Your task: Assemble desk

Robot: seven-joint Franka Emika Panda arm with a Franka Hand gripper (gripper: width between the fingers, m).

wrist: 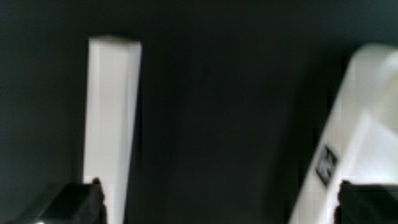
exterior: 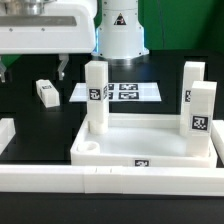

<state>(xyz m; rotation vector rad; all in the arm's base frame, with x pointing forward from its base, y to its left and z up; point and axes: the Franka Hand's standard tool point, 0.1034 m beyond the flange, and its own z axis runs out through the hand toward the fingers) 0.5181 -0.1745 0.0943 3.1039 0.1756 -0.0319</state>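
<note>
Black table (exterior: 40, 118): desk (exterior: 150, 136) near gripper (exterior: 33, 70) (splayed)

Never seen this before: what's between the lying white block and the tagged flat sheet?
Nothing: in the exterior view only bare black table separates the leg and marker board.

Large white plastic rimmed tray panel (exterior: 140, 148): inner floor open from above.
Obstacles on panel: upright white tagged block leg (exterior: 96, 95), exterior view's left side; second upright leg (exterior: 192, 85) and third upright leg (exterior: 203, 112), right side.
Left of panel: black table (exterior: 30, 115) free, except small white block (exterior: 46, 92) lying flat and another white piece at exterior view's left edge.
Near side of panel: barred by long white rail (exterior: 100, 182).
</note>
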